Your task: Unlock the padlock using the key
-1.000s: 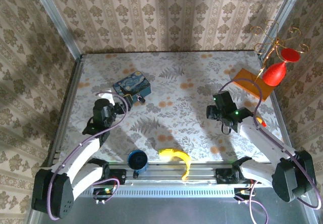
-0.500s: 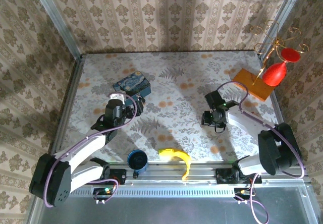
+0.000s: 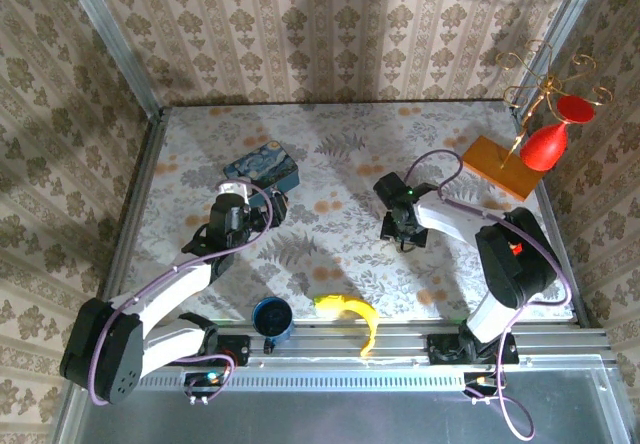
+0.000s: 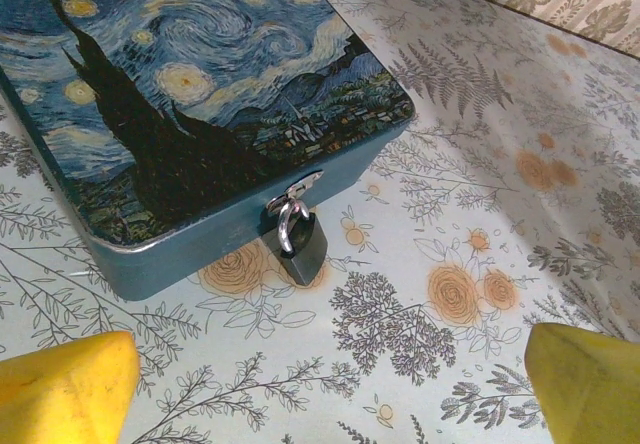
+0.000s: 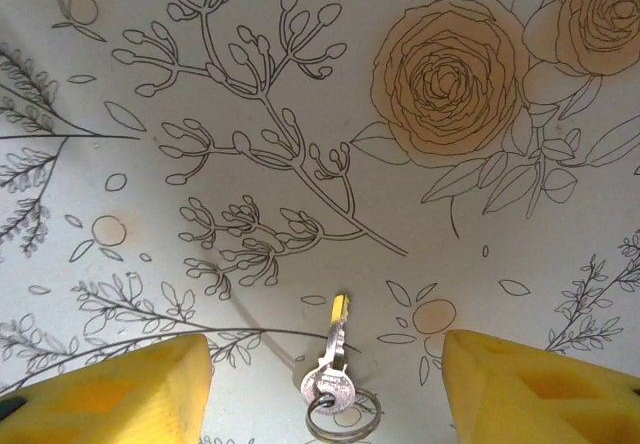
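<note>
Moved the right tool [image 5: 325,384] toward the tin [image 4: 200,94], now partly spread, empty, astride the key [image 5: 335,369]; left tool [image 4: 325,389] spread wide, empty, before the padlock [image 4: 300,246]; pickup likely next.

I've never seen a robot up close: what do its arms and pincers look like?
The left arm and right arm have white shells, black joints and looping purplish cables. The left gripper and right gripper each end in two blocky yellow fingers.
</note>
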`<state>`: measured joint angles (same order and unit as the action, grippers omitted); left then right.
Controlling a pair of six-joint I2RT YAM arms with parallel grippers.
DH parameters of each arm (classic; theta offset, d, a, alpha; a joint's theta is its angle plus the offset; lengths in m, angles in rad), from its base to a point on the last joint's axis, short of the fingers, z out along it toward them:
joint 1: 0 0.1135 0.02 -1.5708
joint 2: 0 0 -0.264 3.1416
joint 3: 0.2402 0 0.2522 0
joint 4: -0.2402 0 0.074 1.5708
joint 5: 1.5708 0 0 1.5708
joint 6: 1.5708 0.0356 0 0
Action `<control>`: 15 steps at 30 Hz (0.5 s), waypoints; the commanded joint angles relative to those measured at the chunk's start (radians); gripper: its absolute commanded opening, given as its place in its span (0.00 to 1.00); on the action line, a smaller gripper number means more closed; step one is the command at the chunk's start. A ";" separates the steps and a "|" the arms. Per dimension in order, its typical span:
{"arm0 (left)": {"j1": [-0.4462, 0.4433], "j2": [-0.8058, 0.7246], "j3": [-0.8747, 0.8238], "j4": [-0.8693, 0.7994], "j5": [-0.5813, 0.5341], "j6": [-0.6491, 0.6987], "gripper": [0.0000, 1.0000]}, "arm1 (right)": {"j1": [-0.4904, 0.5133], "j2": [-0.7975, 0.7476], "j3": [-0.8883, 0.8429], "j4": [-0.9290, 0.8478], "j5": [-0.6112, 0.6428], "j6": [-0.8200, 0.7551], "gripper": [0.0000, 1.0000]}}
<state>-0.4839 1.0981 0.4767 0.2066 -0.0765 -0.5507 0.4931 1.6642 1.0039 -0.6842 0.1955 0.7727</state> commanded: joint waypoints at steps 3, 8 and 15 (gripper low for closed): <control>-0.003 0.003 0.002 0.041 0.008 -0.011 1.00 | 0.012 0.017 -0.002 -0.060 0.086 0.068 0.63; -0.003 0.015 -0.004 0.053 0.007 -0.023 1.00 | 0.012 0.007 -0.044 -0.059 0.083 0.080 0.58; -0.004 0.043 0.004 0.062 0.020 -0.034 1.00 | 0.012 -0.061 -0.130 0.030 -0.007 0.058 0.54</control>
<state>-0.4839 1.1343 0.4767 0.2390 -0.0734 -0.5632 0.5022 1.6382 0.9089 -0.6682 0.2211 0.8227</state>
